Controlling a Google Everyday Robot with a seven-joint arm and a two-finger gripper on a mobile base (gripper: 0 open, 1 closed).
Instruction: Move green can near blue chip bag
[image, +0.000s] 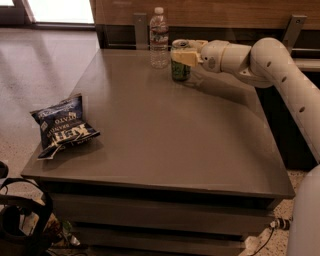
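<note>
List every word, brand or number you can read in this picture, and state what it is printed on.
On the blue chip bag: large white lettering, too blurred to read.
On the water bottle: label too small to read.
On the green can, at the gripper near the table's far edge: pale print, unreadable.

End effector (179, 53) at the can (180, 71), well behind chip bag (62, 127).

Bare tabletop (175, 130) between blue chip bag (62, 125) and claw (182, 50) (around green can (180, 71)); water bottle (159, 37) beside.
</note>
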